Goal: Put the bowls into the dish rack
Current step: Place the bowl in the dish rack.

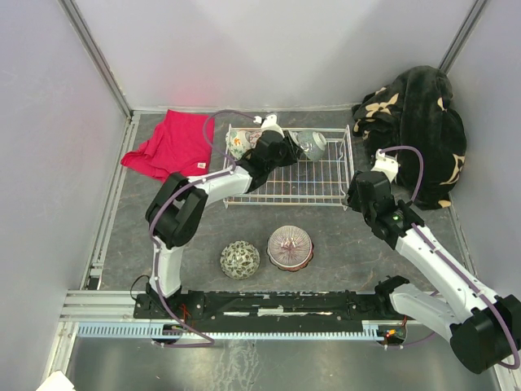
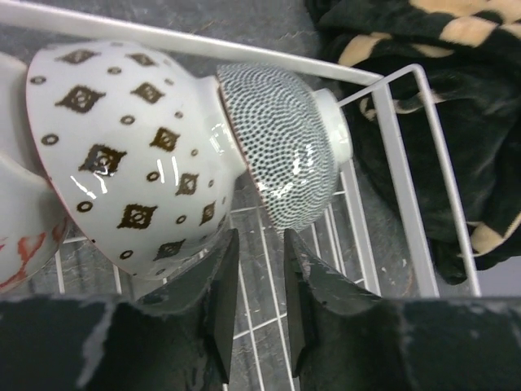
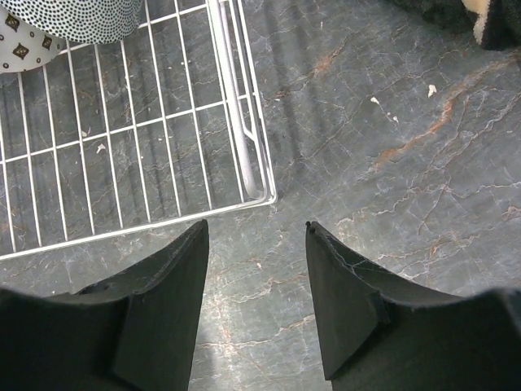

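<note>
Two bowls (image 1: 290, 248) on worktop (image 1: 358, 244), others tilted in rack (image 1: 324, 186). Left tool (image 2: 260, 244) slightly spread, empty, beside diamond bowl (image 2: 130, 155); right tool (image 3: 256, 236) spread, empty. Risk: clipping that bowl on withdrawal, toppling it.

a dark grey marbled tabletop (image 1: 342, 252) is boxed in by plain pale walls (image 1: 285, 49) at the back and both sides, with metal posts (image 1: 96, 53) in the back corners. a silver rail (image 1: 106, 308) runs along the near edge. a red cloth (image 1: 167, 142) lies back left, a black blanket (image 1: 419, 122) with tan marks back right. the light is soft and even.
</note>
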`<state>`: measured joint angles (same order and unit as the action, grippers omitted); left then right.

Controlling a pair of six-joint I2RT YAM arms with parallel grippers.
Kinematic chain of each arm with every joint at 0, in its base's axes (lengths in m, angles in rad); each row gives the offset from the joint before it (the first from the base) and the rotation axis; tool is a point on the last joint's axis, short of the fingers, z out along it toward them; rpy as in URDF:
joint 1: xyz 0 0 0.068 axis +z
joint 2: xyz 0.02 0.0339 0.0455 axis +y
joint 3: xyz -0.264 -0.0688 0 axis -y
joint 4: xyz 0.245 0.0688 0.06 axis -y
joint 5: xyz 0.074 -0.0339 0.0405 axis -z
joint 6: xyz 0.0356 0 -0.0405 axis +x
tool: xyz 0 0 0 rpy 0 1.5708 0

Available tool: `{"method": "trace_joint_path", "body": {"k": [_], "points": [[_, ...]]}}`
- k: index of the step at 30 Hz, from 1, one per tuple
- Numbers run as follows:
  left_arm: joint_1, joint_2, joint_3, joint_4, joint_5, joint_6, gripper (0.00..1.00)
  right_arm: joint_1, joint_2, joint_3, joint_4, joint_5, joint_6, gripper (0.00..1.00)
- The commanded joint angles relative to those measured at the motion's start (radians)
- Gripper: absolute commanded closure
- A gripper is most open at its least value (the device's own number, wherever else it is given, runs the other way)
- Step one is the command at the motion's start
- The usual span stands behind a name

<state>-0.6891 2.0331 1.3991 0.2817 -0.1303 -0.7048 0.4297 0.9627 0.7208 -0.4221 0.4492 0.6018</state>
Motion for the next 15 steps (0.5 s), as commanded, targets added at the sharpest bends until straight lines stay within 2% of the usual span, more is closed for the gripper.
{"method": "trace_joint_path", "body": {"k": [1,8,15], "points": [[-0.008,-0.108,-0.002,0.033,0.002,0.045,0.62,-0.004,-0.024,-0.004,0.024,0.008,0.006,0.41],[-0.037,-0.238,-0.067,0.031,-0.003,0.077,0.53,-0.005,-0.021,-0.003,0.026,0.002,0.006,0.39],[-0.073,-0.483,-0.215,-0.025,-0.019,0.132,0.47,-0.003,-0.021,-0.003,0.029,-0.009,0.007,0.35]]}}
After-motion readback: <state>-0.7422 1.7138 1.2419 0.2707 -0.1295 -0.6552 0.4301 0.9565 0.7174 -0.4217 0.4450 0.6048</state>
